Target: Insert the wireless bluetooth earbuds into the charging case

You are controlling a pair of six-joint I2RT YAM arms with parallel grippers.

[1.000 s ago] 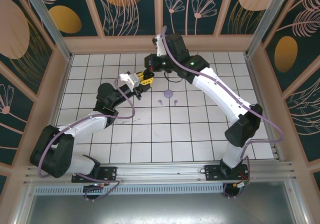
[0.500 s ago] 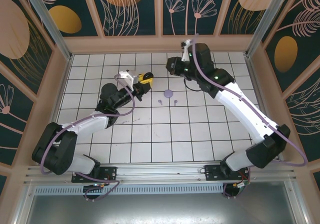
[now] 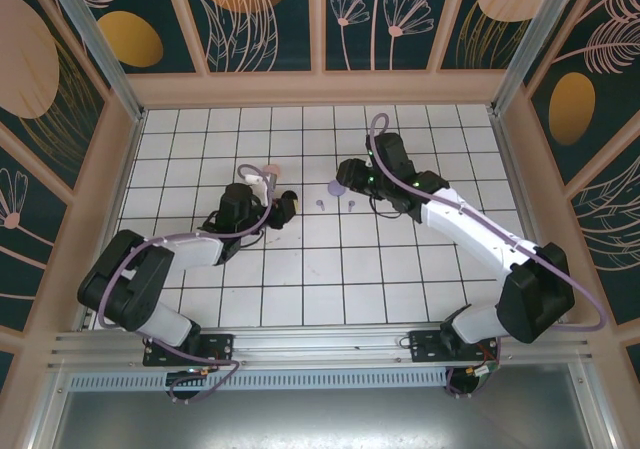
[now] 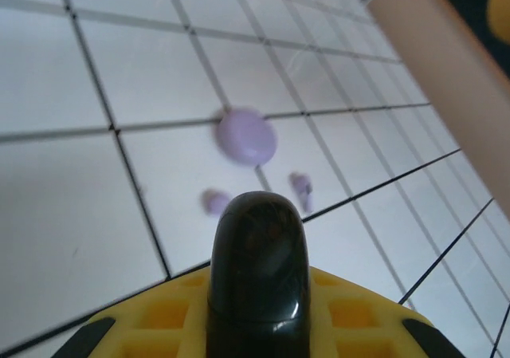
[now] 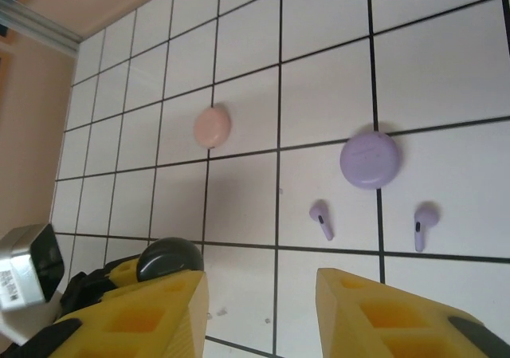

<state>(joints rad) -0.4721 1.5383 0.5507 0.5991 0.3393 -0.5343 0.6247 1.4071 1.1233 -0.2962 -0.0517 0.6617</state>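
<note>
The white tiled table (image 3: 400, 269) carried both arms reaching in toward its middle, the left arm (image 3: 170, 254) lying low across the left side and the right arm (image 3: 470, 224) bent in from the right. The left gripper (image 3: 283, 207) was clamped tight on a glossy black case (image 4: 256, 270), which stood up between its yellow fingers. The right gripper (image 5: 259, 294) hung over the tiles with its yellow fingers partly apart and nothing between them. A lilac disc (image 5: 370, 159) lay flat near the table's centre, just beside the right gripper, and a pink disc (image 5: 212, 127) lay to its left, just beyond the left gripper. The two lilac earbuds (image 5: 322, 219) (image 5: 423, 222) lay on the tiles just on the near side of the lilac disc, side by side but apart, between the two grippers and held by neither.
</note>
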